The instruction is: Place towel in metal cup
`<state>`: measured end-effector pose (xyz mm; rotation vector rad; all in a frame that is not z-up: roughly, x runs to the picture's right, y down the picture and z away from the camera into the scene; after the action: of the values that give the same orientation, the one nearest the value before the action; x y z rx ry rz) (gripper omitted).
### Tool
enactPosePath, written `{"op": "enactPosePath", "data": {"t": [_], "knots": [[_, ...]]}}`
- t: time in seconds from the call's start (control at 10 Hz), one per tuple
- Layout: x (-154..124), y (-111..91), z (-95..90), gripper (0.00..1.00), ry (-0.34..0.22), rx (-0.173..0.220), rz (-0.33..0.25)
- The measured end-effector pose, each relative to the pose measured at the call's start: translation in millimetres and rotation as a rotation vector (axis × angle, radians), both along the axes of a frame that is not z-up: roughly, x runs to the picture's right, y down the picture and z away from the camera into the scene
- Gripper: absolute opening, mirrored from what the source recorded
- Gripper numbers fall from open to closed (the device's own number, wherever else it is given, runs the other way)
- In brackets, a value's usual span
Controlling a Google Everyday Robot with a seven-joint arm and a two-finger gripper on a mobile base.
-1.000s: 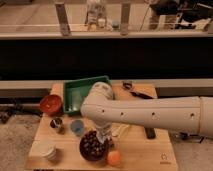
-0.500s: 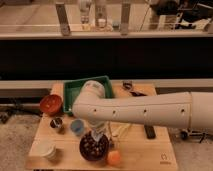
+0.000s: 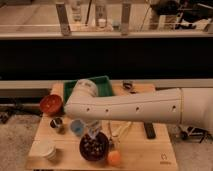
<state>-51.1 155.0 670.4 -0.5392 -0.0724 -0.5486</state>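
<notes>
One gripper (image 3: 95,132), fingers closed, hangs over dark bowl (image 3: 94,148); table mark (image 3: 163,156) illegible.

A: Cup count?
B: Three: one metal cup (image 3: 57,123), one light blue cup (image 3: 76,127), one white cup (image 3: 46,150).
A: Bowls?
B: Two: one red bowl (image 3: 50,104), one dark bowl (image 3: 94,147) (contents not countable).
A: Remainder?
B: One green tray (image 3: 104,85), one orange round item (image 3: 114,158), one flat black item (image 3: 149,131), all on one table (image 3: 150,155). One gripper (image 3: 94,132), closed, just above the dark bowl beside the light blue cup.
</notes>
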Motion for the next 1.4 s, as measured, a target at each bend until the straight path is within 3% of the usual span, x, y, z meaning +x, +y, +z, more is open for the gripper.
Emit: {"op": "enactPosePath", "data": {"t": [0.4,1.4], "knots": [[-7.6,-10.6,1.4,0.01,-0.004,0.040,0.007],[5.3,-18.2,11.8,0.01,-0.008,0.080,0.030]]}}
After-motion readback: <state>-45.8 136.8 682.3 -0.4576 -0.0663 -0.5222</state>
